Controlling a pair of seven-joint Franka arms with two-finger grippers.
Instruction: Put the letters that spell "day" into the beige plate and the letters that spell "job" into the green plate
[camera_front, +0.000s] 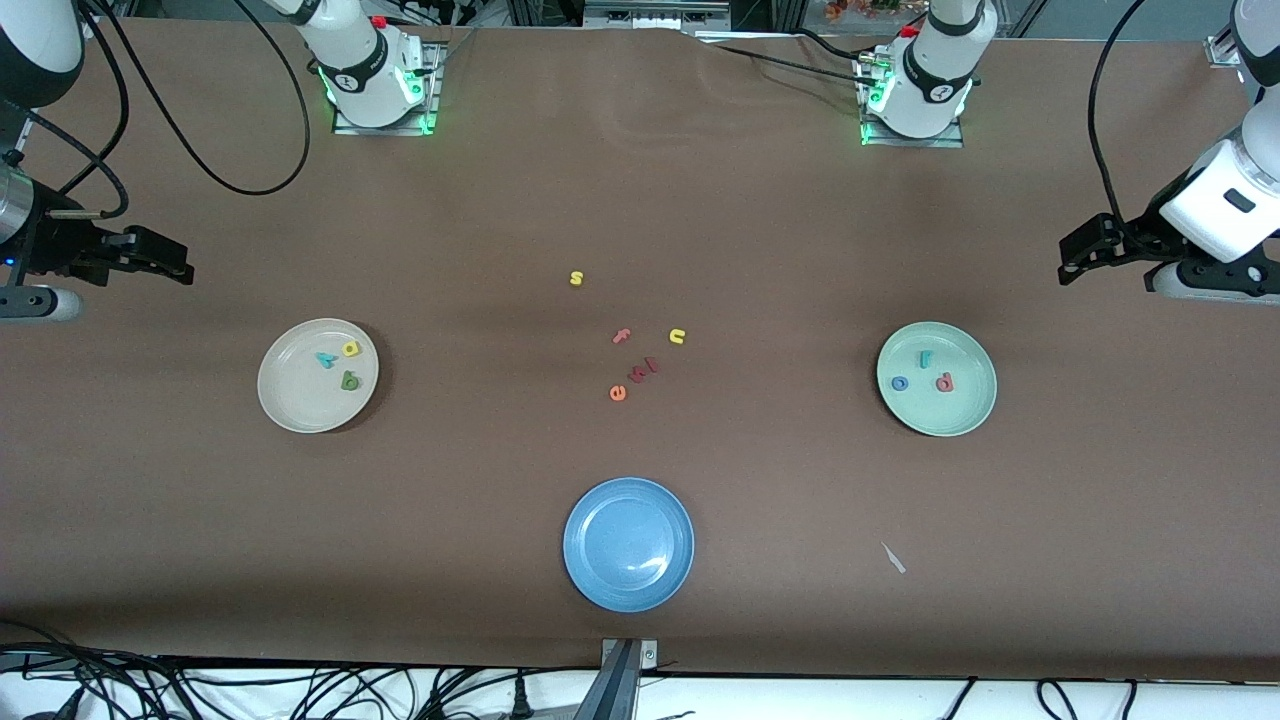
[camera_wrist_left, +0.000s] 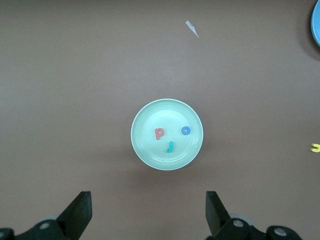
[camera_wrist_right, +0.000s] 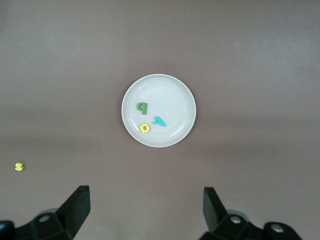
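Letters looked light, flat and stiff, best pinched across a stem or bowl: the olive (camera_front: 349, 380), yellow (camera_front: 350, 349) and teal "y" (camera_front: 325, 359) pieces lay in the smooth, raised-rimmed beige plate (camera_front: 285, 405), and the teal "j" (camera_front: 926, 359), blue "o" (camera_front: 900, 383) and pinkish-red piece (camera_front: 944, 382) in the matching green plate (camera_front: 960, 415). The left gripper (camera_front: 1072, 262) hung above the table near the green plate and the right gripper (camera_front: 180, 262) above it near the beige plate, both spread wide and empty.
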